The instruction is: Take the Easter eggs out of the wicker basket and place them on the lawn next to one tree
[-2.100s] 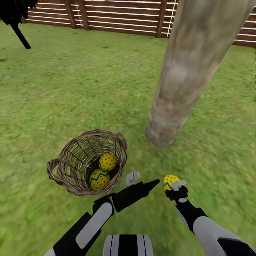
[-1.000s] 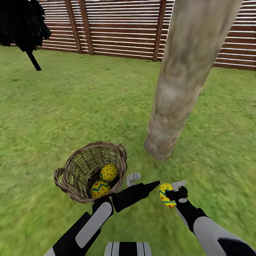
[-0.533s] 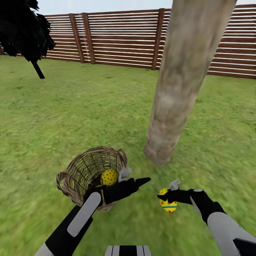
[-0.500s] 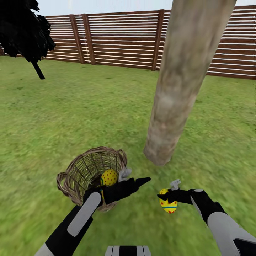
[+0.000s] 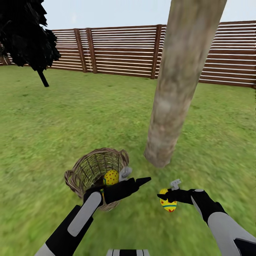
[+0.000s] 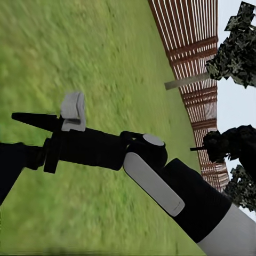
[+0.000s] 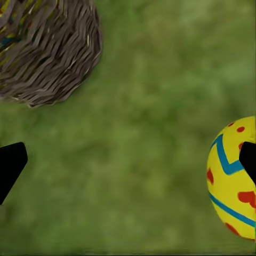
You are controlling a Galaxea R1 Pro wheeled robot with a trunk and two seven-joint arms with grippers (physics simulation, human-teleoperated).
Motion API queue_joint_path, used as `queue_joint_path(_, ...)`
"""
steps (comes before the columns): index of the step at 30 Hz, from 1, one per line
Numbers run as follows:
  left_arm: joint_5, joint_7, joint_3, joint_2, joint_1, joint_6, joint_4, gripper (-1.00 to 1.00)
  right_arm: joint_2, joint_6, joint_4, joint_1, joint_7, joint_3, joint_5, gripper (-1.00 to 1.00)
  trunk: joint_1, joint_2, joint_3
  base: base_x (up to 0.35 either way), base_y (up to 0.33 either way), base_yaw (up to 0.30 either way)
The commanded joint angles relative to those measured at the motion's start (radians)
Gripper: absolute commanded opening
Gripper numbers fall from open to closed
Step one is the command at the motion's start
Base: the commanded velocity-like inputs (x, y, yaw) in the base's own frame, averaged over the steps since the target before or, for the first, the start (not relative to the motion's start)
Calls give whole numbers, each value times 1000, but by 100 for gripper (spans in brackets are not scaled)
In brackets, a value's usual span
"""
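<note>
At the far left of the head view we see a narrow black-leaved tree [image 5: 26, 35] standing on the lawn [image 5: 71, 113], with a slatted wooden fence [image 5: 121, 49] running behind it. Nearer to us, left of centre, the wicker basket [image 5: 93, 170] sits on the grass; one dotted Easter egg [image 5: 111, 177] shows inside it, and a sliver of a second yellow egg [image 5: 102, 195] shows just beneath, mostly hidden by our left arm. Our left gripper [image 5: 133, 177] hovers at the basket's right rim; its fingers are spread and nothing sits between them. To the right of the basket rises the thick pale trunk of the tree [image 5: 177, 81], its base well clear of the basket. Below the trunk base, our right gripper [image 5: 170, 193] has the third egg [image 5: 167, 203] against it, the egg hanging low beside the fingertip. In the right wrist view this egg [image 7: 234, 178] touches one dark finger while the other finger [image 7: 9, 165] stands far off, so we cannot tell whether the egg is clamped.
</note>
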Motion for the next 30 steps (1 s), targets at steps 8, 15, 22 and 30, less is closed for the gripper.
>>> queue_joint_path(8,0,-3,2,2,0,4,0,100,2,9,-2,0,7,-8,4,100,-4,2,30,-277,96,0)
queue_joint_path(15,1,-54,6,11,0,-1,1,100,2,9,-1,0,7,-8,4,100,-7,3,50,-12,4,0)
queue_joint_path(22,0,-100,6,11,0,2,4,100,2,9,0,0,7,-8,4,100,-10,4,77,0,0,0)
queue_joint_path(30,0,-102,9,12,0,2,3,100,3,8,0,0,6,-8,5,100,-13,6,108,0,0,0)
